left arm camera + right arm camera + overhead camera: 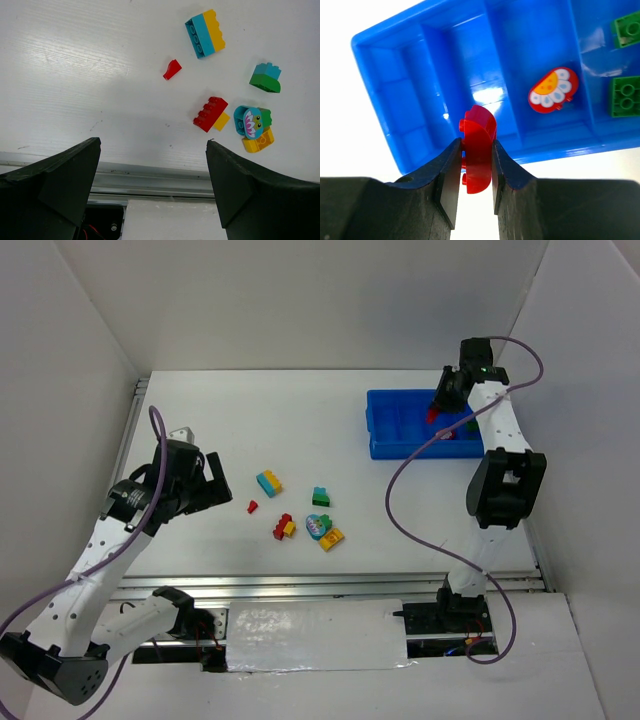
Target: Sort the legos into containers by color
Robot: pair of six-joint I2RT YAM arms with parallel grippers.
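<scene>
My right gripper is shut on a red curved lego and holds it above the blue tray, over one of its middle compartments; it also shows in the top view. The tray holds a red flower-printed brick and two green bricks. My left gripper is open and empty, over the table's near left part. Loose legos lie mid-table: a cyan-yellow brick, a small red piece, a green-blue brick, a red-yellow brick, a face-printed cluster.
A metal rail runs along the table's near edge below my left gripper. White walls close in the table at the back and both sides. The tray stands at the back right.
</scene>
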